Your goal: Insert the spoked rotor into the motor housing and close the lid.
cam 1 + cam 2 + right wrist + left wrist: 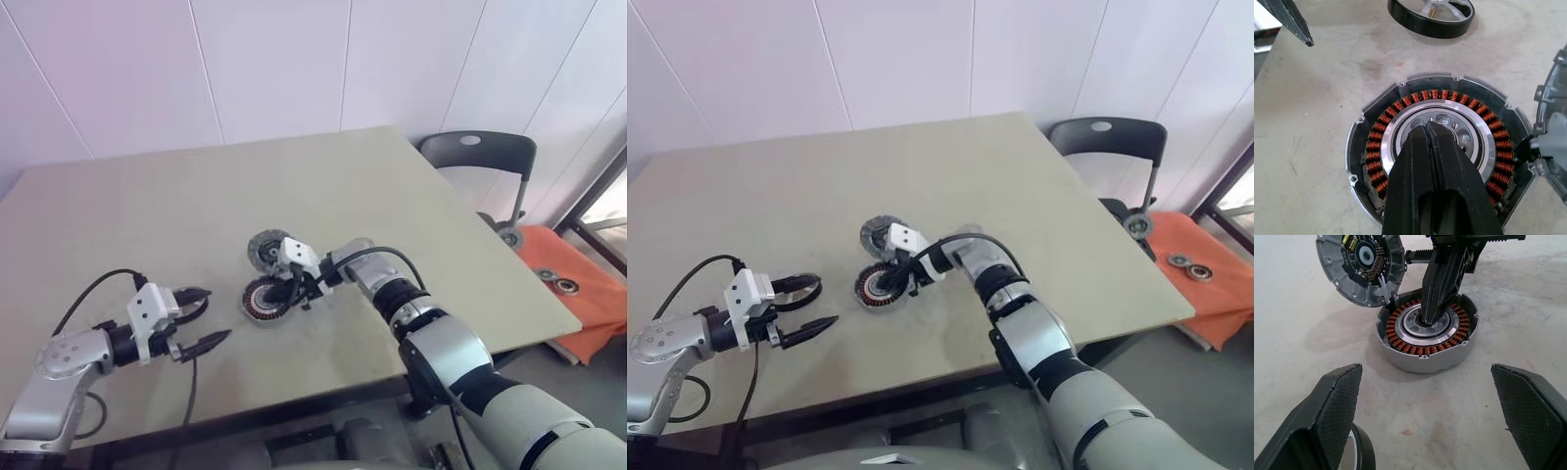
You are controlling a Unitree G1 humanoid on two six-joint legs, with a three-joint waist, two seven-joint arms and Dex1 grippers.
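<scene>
motor housing (1440,156): on the table (294,186), near its middle-front, open side up; copper windings in a ring around a silver inner ring; grey outer wall.
spoked rotor (1431,17): dark ring with pale spokes and a brass-coloured hub, flat on the table, apart from the housing, beside the left end effector; in the left wrist view just its dark rim edge peeks by one finger.
lid (1360,265): grey ribbed disc, tilted up on edge, leaning at the housing rim on the far side; inner face shows dark centre and small components; not closed over the housing. White tab at the spot where lid and housing meet, looks like touching.
right end effector (1426,128): fingers pressed together, no gap, nothing seen between them; tip down in the housing centre hub, on or inside the silver inner ring; exact contact can't be told. Arm reaches in from the right across the table front, black cable looping over the wrist.
left end effector (201,321): jaws spread wide, empty; hovers low over the table at front left, aimed toward the housing, well apart from it; textured black pads (1339,401) frame the housing in the wrist view.
table: beige, bare apart from these parts.
chair (480,157): dark, past the table's far right corner.
orange cloth (578,304): on the floor right of the table, small round metal parts on it.
</scene>
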